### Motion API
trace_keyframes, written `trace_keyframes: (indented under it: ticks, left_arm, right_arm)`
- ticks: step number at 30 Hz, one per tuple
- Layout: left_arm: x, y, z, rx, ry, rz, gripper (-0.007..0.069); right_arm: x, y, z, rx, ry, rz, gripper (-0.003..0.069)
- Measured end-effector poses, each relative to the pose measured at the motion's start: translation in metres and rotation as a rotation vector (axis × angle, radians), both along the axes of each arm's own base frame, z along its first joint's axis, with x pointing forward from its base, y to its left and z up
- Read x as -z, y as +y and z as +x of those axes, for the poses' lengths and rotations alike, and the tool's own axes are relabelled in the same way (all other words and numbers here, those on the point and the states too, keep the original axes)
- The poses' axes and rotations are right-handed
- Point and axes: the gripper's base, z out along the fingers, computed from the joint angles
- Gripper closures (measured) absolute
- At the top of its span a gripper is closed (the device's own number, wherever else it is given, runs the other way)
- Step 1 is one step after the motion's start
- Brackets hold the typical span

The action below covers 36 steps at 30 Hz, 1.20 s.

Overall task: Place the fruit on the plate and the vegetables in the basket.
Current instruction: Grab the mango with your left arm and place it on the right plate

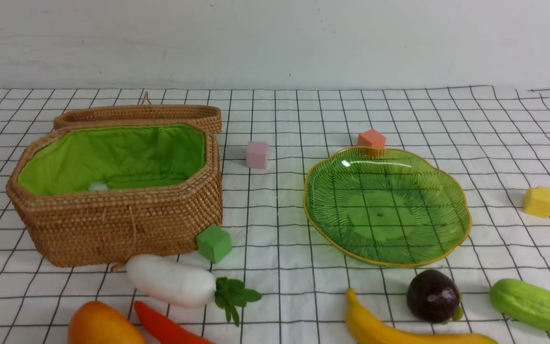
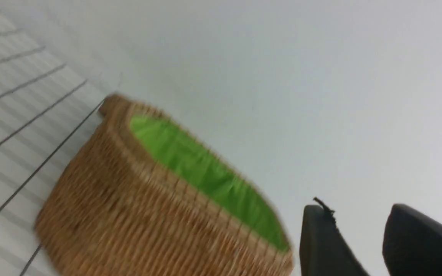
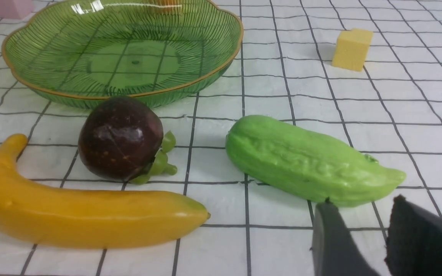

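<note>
On the near side of the plate [image 1: 467,224] lie the banana [image 1: 375,329], purple fruit [image 1: 432,296] and gourd [image 1: 533,306]. Left of the plate stands the basket [image 1: 112,224], with the radish [image 1: 170,282], chili [image 1: 165,327] and mango [image 1: 100,327]. The left gripper [image 2: 357,214] and right gripper [image 3: 363,207] are partly open, holding nothing.
</note>
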Motion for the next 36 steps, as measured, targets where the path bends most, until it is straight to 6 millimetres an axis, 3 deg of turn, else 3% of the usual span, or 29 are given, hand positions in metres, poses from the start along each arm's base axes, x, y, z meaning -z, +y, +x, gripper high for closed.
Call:
trace_keyframes:
  ticks: [4,8,10,14,18,21,24,28,30,31,33,36]
  left_arm:
    - [-0.035,0.003,-0.009,-0.018,-0.159,-0.054,0.0386]
    - [-0.099,0.002,-0.029,0.010,-0.285,-0.055,0.0386]
    - [-0.129,0.000,-0.034,0.035,-0.277,-0.039,0.0386]
    - [-0.158,-0.007,-0.024,0.085,-0.134,0.016,0.0386]
    - [-0.156,-0.013,-0.001,0.129,0.098,0.083,0.0386]
    - [-0.134,-0.015,0.021,0.137,0.330,0.187,0.0386]
    - [-0.122,-0.016,0.029,0.152,0.438,0.205,0.0386]
    - [-0.091,-0.020,0.047,0.225,0.786,0.222,0.0365]
    - [-0.085,-0.021,0.051,0.248,0.871,0.239,0.0347]
    - [-0.081,-0.022,0.060,0.281,0.983,0.267,0.0301]
    - [-0.079,-0.023,0.065,0.295,1.029,0.275,0.0270]
    - [-0.067,-0.024,0.083,0.319,1.168,0.265,0.0126]
  right_arm:
    - [0.000,0.000,0.000,0.000,0.000,0.001,0.0416]
    - [0.000,0.000,0.000,0.000,0.000,0.001,0.0416]
    - [0.000,0.000,0.000,0.000,0.000,0.001,0.0416]
    - [0.000,0.000,0.000,0.000,0.000,0.001,0.0416]
    - [0.000,0.000,0.000,0.000,0.000,0.001,0.0416]
    - [0.000,0.000,0.000,0.000,0.000,0.001,0.0416]
    - [0.000,0.000,0.000,0.000,0.000,0.001,0.0416]
    - [0.000,0.000,0.000,0.000,0.000,0.001,0.0416]
    - [0.000,0.000,0.000,0.000,0.000,0.001,0.0416]
    - [0.000,0.000,0.000,0.000,0.000,0.001,0.0416]
    - [0.000,0.000,0.000,0.000,0.000,0.001,0.0416]
    - [0.000,0.000,0.000,0.000,0.000,0.001,0.0416]
